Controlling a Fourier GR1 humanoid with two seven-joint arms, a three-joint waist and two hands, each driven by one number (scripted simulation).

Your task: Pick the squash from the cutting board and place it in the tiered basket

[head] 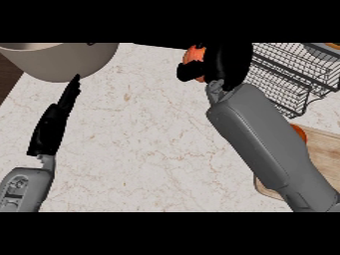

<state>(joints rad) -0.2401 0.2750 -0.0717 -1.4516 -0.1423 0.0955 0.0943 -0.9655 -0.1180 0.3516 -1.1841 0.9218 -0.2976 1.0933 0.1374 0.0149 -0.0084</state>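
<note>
At the top of the head view you see the right hand (220, 64) with its fingers curled around the orange squash (194, 56) — it is held above the counter (150, 144), just beside the left edge of the black wire tiered basket (297, 74). Your left hand (55, 124) rests at the left side, fingers straight and together, pointing up toward a beige bowl (58, 60). Behind the right forearm lies the wooden cutting board (334, 154) — another orange thing (299, 132) shows at its edge.

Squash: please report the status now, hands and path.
Right hand shut on squash, beside basket. Left hand open, resting. Nothing between squash and basket.
</note>
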